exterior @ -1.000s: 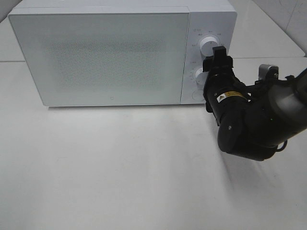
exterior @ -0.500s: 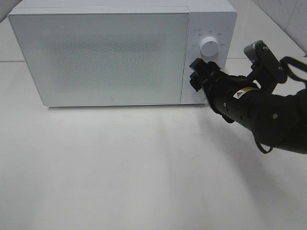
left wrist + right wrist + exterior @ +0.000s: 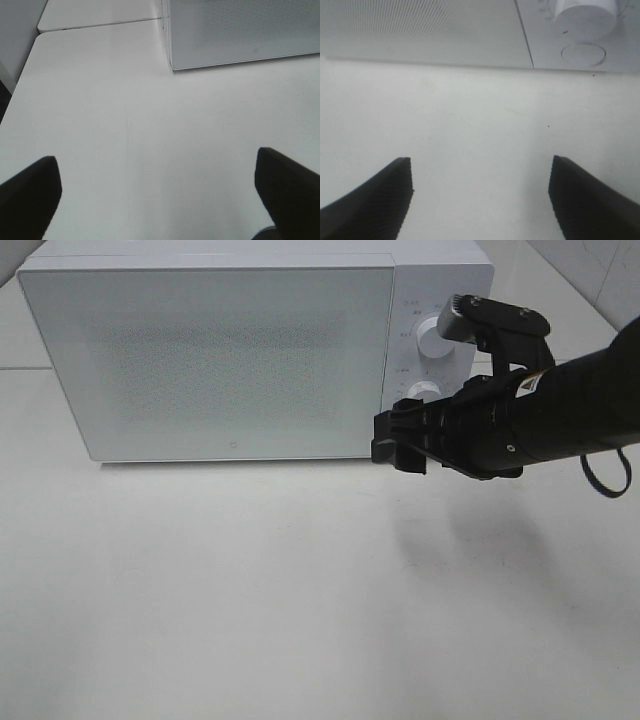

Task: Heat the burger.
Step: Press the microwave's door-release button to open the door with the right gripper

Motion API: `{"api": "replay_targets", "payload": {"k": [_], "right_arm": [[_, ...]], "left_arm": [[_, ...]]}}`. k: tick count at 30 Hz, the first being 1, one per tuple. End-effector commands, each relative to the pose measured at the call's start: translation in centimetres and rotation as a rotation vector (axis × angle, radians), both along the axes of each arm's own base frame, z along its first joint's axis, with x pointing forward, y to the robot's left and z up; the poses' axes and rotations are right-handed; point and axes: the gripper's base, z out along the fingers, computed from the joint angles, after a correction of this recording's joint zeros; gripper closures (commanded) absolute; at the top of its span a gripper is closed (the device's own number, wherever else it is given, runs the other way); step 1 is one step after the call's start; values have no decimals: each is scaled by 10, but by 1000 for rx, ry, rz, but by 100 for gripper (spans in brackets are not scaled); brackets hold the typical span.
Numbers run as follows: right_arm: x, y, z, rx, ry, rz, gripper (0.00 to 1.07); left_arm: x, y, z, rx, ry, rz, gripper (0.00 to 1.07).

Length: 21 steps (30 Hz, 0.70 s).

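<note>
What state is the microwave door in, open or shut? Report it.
Shut. The microwave door lies flush with the control panel, only a thin seam between them, and no interior shows.

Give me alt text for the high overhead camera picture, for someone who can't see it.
A black robot arm's open right claw hangs by the lower right corner of the closed door of a boxy white microwave oven, near its two round dials. The oven stands on a white table.

Shut white microwave (image 3: 210,355), right arm (image 3: 560,405) before it
</note>
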Motion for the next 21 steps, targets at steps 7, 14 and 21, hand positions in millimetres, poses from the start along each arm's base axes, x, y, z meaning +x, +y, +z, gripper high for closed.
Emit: {"api": "replay_targets", "payload": {"k": [7, 14, 21], "right_arm": [[-11, -9, 40, -224, 119, 187, 32], [-40, -23, 71, -250, 160, 213, 32], [-66, -36, 92, -258, 176, 226, 32]], "left_arm": [[-2, 0, 0, -2, -28, -2, 9], [-2, 0, 0, -2, -28, -2, 9], [-2, 0, 0, -2, -28, -2, 9]]}}
